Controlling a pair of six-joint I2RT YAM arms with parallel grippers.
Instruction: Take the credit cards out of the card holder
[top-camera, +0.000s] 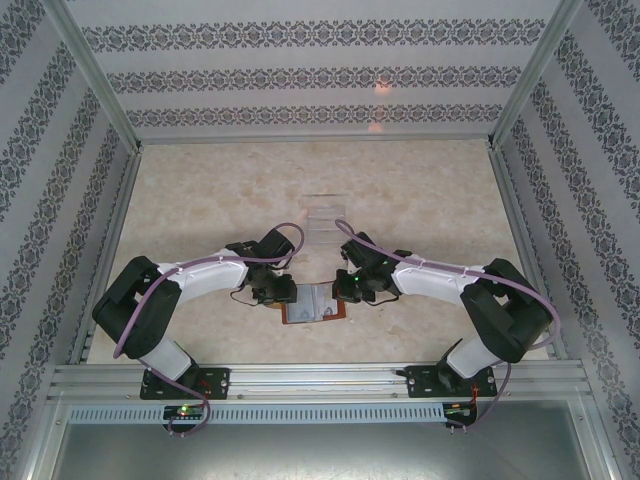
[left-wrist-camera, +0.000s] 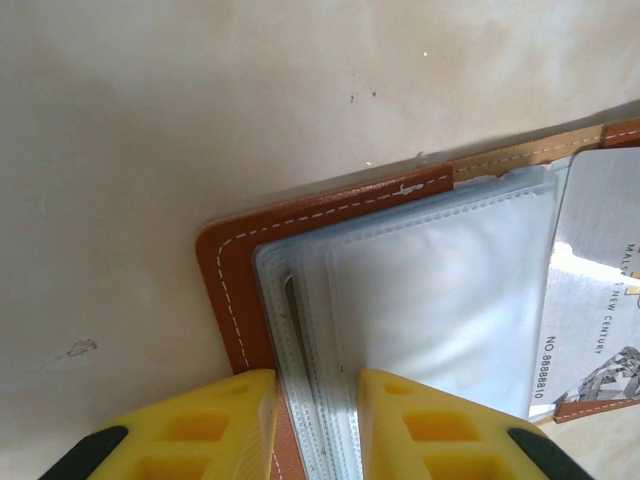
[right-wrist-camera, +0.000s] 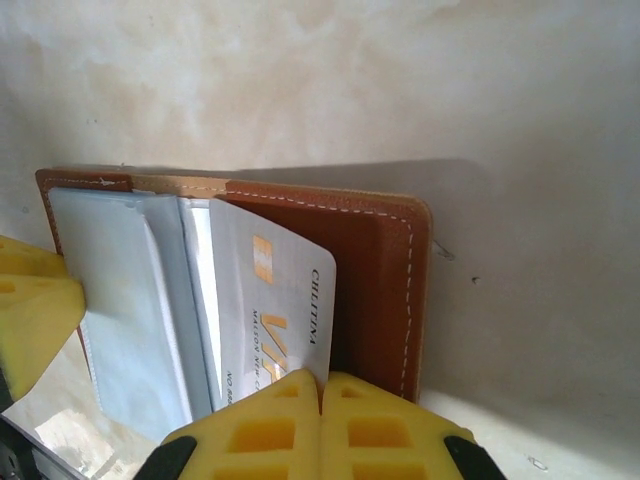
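Near edge: left gripper (left-wrist-camera: 318, 380) has its fingers apart, tips down on the left half of the card holder (left-wrist-camera: 300, 215), with the clear sleeve stack between them; pinning it, by the look. Opposite, right gripper (right-wrist-camera: 322, 385) has its fingers together, nipped on the lower edge of one credit card (right-wrist-camera: 275, 300) that sits partway out of a sleeve on the right half. Holder lies open and flat on the table (top-camera: 200, 200), between the two arms. Risks: the grip is on a thin edge only, so the card may slip free on the pull. If the left tips skid, the whole holder drags along. Count: one holder, one card plainly seen, any more in the sleeves unclear. Beyond, one clear box (top-camera: 326, 222).
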